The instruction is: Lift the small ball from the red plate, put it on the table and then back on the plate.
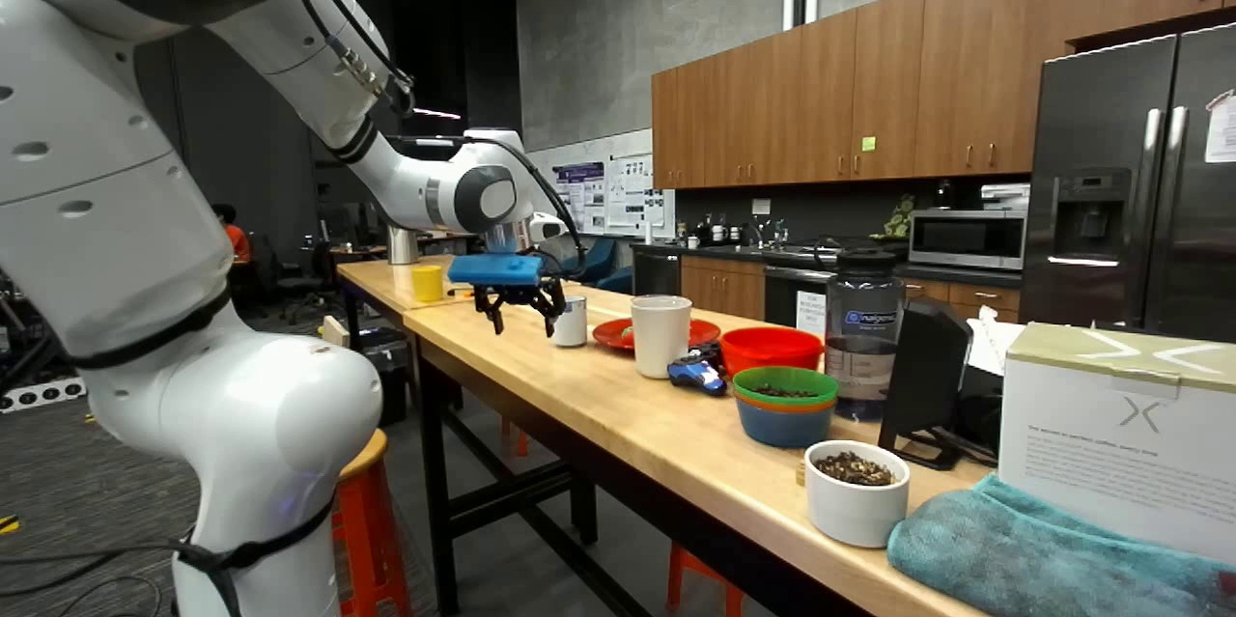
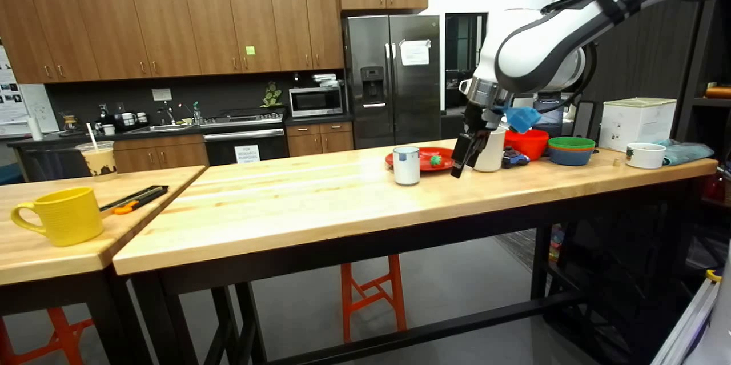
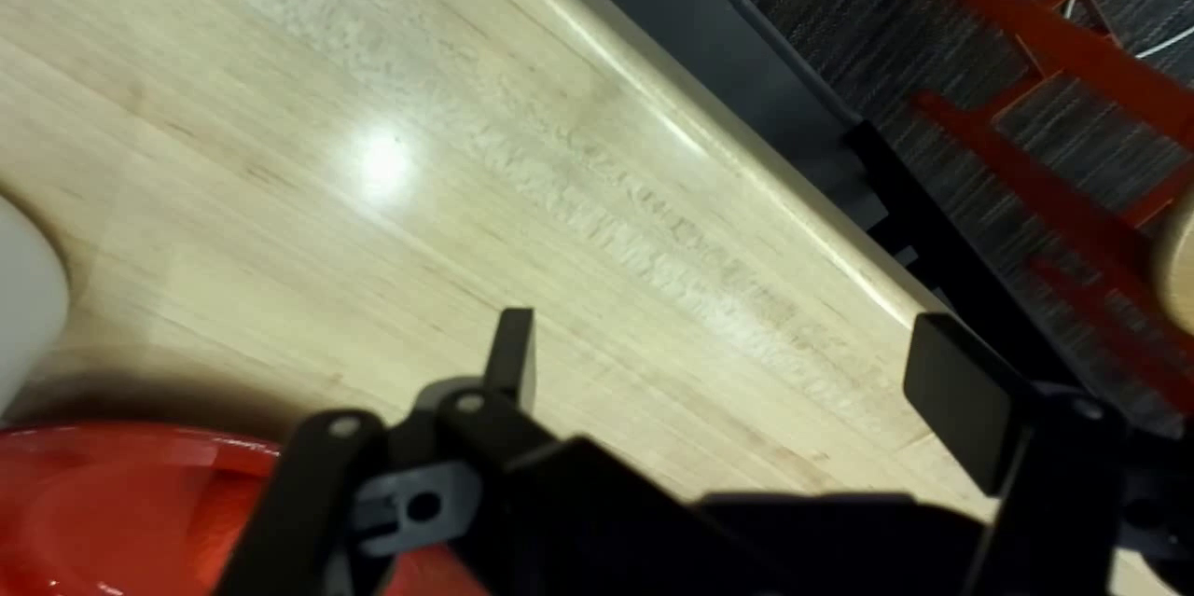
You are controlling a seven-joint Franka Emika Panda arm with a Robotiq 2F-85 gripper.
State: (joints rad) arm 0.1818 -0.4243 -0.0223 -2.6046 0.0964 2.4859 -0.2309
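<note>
Ball [image 2: 436, 160], small and green, lies on the red plate [image 2: 448, 160], about the middle of the part that shows in an exterior view; it is too small there to tell which way it points or whether it has a long axis. The plate lies flat, its outline an oval stretched from nine to three o'clock. The table [image 1: 599, 395] under it runs lengthwise from ten to four o'clock in an exterior view.

Above the wood hangs the gripper [image 1: 525, 320], at the plate's nine o'clock and aimed down at six. Its two fingers [image 3: 956, 405] stand wide apart and grip nothing; in the wrist view bare tabletop shows between them.

Counted out: one ball, one plate, one red bowl [image 1: 772, 354] toward three o'clock from it. One tall white cup [image 1: 662, 337] stands at the plate's six, hiding part of it; one white mug [image 2: 406, 168] with blue patches stands at its eight. Three nested bowls [image 1: 784, 419], green, orange and blue, sit at four o'clock, one white bowl [image 1: 856, 506] of brown bits beyond them. One yellow mug [image 2: 71, 216], handle to nine o'clock, stands on a second table [image 2: 34, 256].
</note>
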